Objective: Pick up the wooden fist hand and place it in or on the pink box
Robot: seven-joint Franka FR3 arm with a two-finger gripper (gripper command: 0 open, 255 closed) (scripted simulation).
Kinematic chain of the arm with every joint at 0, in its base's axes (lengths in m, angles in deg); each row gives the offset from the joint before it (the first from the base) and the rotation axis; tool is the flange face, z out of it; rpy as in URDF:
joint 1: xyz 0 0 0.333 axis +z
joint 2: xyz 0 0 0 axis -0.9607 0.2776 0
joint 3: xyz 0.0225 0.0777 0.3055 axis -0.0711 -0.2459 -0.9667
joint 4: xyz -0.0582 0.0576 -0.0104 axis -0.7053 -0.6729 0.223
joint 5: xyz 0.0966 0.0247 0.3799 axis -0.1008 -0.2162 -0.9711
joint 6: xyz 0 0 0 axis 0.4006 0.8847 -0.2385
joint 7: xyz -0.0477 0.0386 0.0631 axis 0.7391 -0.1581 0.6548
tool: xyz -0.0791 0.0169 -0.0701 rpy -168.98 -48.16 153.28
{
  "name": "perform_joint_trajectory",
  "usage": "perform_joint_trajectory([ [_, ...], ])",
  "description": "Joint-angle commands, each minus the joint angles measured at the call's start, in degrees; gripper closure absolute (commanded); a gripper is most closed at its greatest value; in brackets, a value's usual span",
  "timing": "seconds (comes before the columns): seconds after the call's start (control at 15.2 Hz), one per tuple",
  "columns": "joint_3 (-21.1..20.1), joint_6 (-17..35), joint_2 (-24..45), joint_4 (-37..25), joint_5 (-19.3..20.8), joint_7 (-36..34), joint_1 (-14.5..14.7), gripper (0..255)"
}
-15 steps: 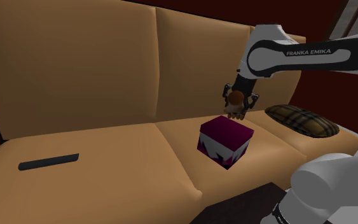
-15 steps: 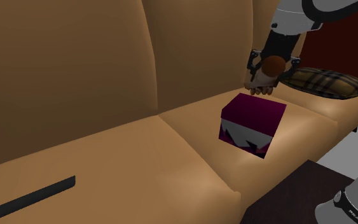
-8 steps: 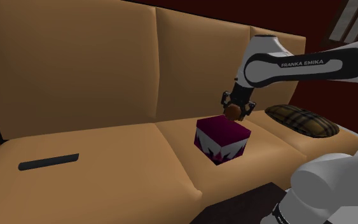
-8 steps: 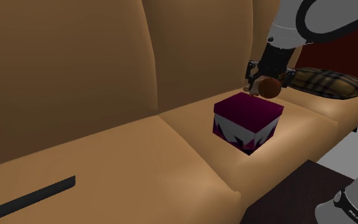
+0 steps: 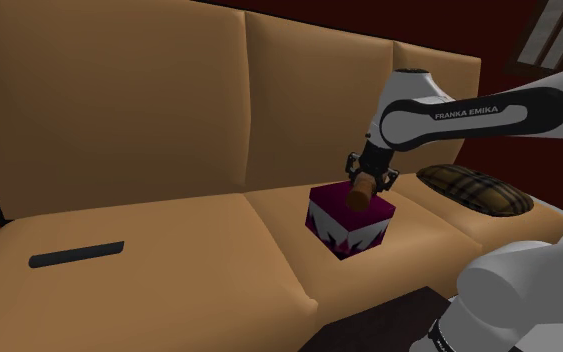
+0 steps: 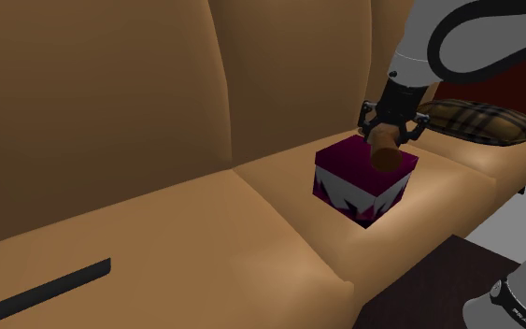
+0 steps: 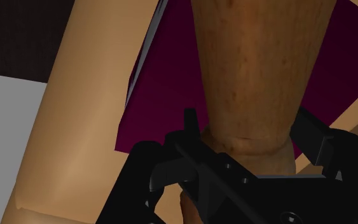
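The wooden fist hand point(image 5: 360, 193) is a brown tapered piece. It leans on the top of the dark pink box point(image 5: 349, 222), which stands on the tan sofa seat point(image 5: 169, 250). My black gripper point(image 5: 367, 178) is right above the box's back edge, shut on the wood's narrow part. In the second exterior view the gripper point(image 6: 389, 126) holds the wooden hand point(image 6: 382, 154) with its dark round end low over the box point(image 6: 359, 187). From the wrist view the fingers point(image 7: 190, 124) clasp the wooden hand point(image 7: 254, 63) on both sides, with the pink box top point(image 7: 165, 95) behind it.
A plaid cushion point(image 5: 474, 190) lies on the sofa seat beside the box. A flat black bar point(image 5: 76, 254) rests on the seat at the shoulder view's far left. The sofa back point(image 5: 119, 100) rises behind. A dark surface point(image 5: 389, 320) sits below the seat's front edge.
The gripper has come down with the wooden hand until it meets the box top. The wood now shows tilted, dark end low. The box shifted slightly toward the shoulder view's left.
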Motion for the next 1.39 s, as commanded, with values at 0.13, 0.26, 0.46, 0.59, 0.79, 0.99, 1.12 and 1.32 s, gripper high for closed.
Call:
perform_joint_trajectory([
  [0.13, 0.0, 0.1, 0.0, 0.0, 0.0, 0.0, 0.0, 255],
  [0.26, 0.0, 0.1, 0.0, 0.0, 0.0, 0.0, 0.0, 0],
  [0.46, 0.0, 0.1, 0.0, 0.0, 0.0, 0.0, 0.0, 0],
  [0.59, 0.0, 0.1, 0.0, 0.0, 0.0, 0.0, 0.0, 0],
  [0.79, 0.0, -6.5, -2.2, -4.3, -0.3, 0.2, 0.3, 0],
  [0.99, 0.0, -8.2, -2.7, -5.5, -0.4, 0.2, 0.3, 0],
  [1.12, 0.0, -8.2, -2.7, -5.6, -0.4, 0.2, 0.3, 0],
  [1.32, 0.0, -8.2, -2.7, -5.6, -0.4, 0.2, 0.3, 0],
])
